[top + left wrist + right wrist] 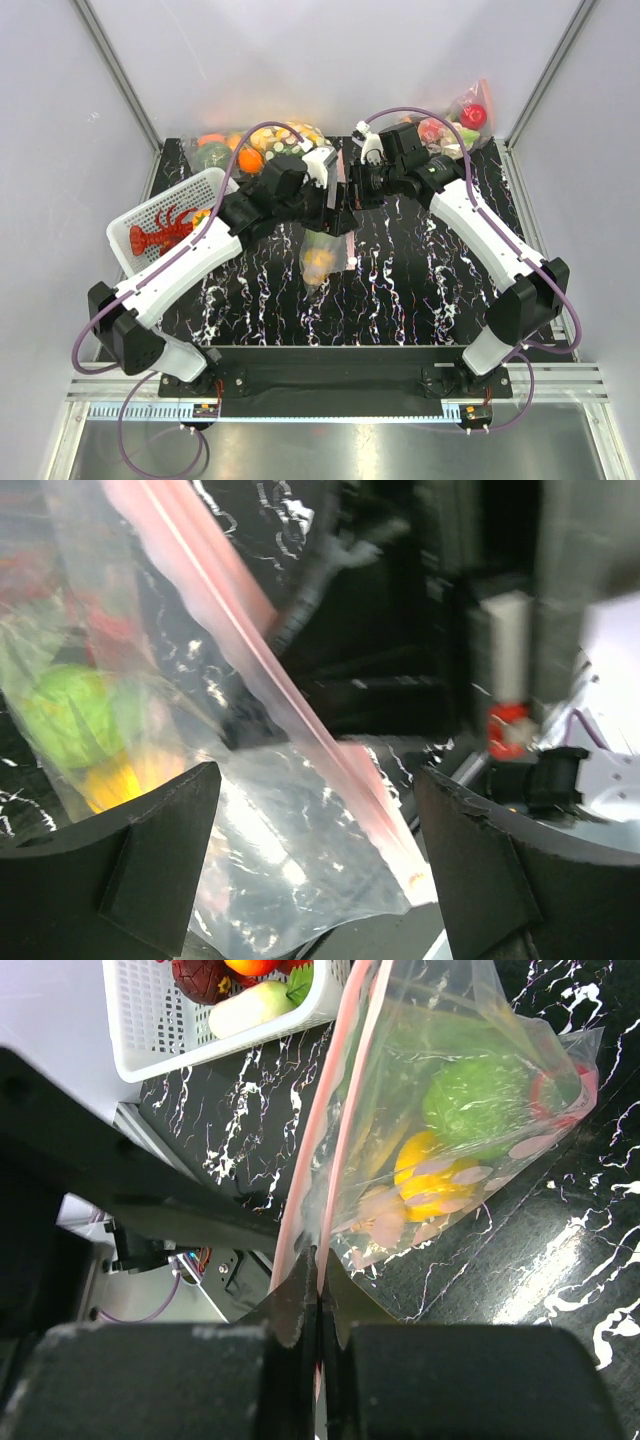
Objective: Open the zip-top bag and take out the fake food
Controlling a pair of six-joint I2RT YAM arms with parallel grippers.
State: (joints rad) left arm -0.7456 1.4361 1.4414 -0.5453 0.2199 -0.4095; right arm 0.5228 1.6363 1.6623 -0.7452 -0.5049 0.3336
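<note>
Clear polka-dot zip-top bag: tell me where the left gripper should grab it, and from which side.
Grip the pinkish-red zip strip of the clear polka-dot zip-top bag, not its floppy body. The strip runs diagonally between the fingers of the open left gripper, so closing across its flat faces should work, apart from the right gripper pinching it.
</note>
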